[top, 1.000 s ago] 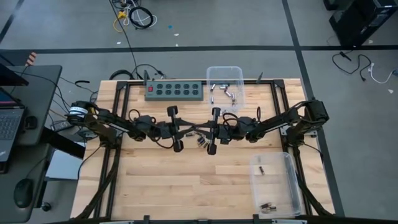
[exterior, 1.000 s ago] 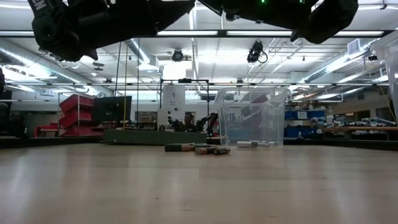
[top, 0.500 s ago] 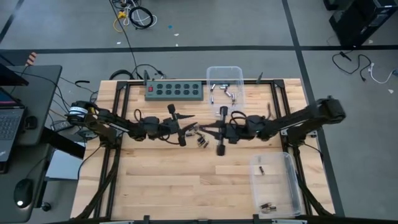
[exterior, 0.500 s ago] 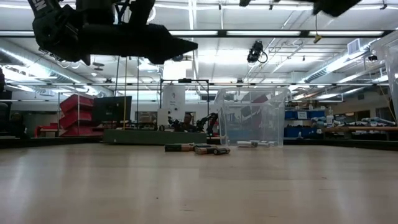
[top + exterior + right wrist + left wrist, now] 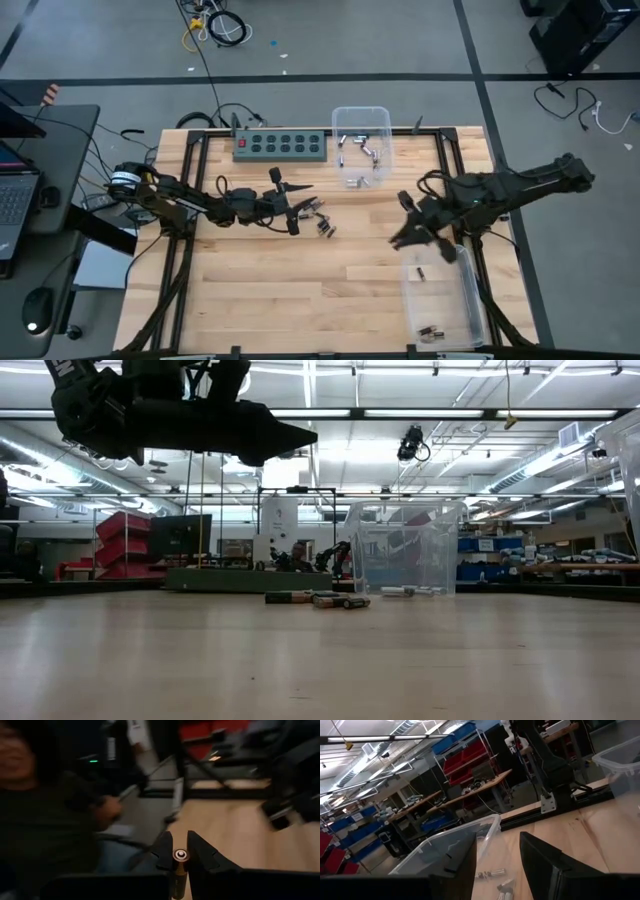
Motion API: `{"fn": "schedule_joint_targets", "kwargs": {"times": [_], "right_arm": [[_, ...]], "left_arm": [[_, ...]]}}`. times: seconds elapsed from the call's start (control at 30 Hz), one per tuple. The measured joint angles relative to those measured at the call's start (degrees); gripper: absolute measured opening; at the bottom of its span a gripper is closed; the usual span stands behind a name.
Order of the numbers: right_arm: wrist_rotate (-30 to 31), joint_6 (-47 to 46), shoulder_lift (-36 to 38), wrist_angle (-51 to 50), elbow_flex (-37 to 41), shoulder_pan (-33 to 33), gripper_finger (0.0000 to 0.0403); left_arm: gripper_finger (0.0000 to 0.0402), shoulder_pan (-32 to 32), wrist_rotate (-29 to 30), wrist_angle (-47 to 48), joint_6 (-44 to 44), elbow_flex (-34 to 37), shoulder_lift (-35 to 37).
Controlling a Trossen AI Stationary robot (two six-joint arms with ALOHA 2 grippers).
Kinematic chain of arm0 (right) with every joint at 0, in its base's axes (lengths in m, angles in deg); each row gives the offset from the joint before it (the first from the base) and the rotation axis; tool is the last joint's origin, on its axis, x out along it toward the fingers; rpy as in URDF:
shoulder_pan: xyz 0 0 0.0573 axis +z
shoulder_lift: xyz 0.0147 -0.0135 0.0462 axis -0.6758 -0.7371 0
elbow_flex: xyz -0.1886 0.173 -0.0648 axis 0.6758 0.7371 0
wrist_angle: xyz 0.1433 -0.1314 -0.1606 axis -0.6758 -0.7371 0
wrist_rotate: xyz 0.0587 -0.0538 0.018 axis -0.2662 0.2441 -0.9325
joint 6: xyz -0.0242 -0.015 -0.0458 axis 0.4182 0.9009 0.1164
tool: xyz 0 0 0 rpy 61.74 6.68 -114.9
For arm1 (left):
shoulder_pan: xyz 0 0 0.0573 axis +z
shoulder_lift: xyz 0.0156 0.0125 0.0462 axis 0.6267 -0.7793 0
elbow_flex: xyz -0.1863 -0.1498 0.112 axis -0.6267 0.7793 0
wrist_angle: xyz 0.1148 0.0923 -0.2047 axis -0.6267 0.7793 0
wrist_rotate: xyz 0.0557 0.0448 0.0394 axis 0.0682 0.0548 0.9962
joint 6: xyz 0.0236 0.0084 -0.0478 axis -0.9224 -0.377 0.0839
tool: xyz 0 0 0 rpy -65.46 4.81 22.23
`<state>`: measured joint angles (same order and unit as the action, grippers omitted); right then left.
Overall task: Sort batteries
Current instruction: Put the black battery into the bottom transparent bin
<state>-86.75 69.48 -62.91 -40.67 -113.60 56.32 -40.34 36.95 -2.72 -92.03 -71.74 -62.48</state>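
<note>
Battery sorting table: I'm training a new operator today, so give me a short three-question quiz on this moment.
1. True or false: the right gripper is empty.
2. Which gripper hangs near the loose batteries at mid-table? A) left B) right
3. Fill in: the green power strip lies beside a clear ____.

Key: 1. False, it grips a battery. 2. A, the left gripper, jaws open. 3. bin.

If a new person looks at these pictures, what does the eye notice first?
First, the right gripper, shut on a battery, hanging near the clear bin at the table's right edge. Then the left gripper, open above the loose batteries in the middle. A second clear bin stands beside the green power strip.
</note>
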Motion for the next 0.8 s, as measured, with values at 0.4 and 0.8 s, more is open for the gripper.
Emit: {"fn": "schedule_joint_targets", "kwargs": {"times": [0.4, 0.8], "right_arm": [[-0.6, -34.7, 4.0, -25.0, 0.0, 10.5, 0.0022], [-4.6, -68.7, -1.9, -42.9, 0.0, 22.4, 0.0022]], "left_arm": [[0.0149, 0.0, 3.8, 0.1, 0.2, 0.0, 0.0], [0.0149, 0.0, 6.7, -0.4, 0.2, 0.0, 0.0]]}}
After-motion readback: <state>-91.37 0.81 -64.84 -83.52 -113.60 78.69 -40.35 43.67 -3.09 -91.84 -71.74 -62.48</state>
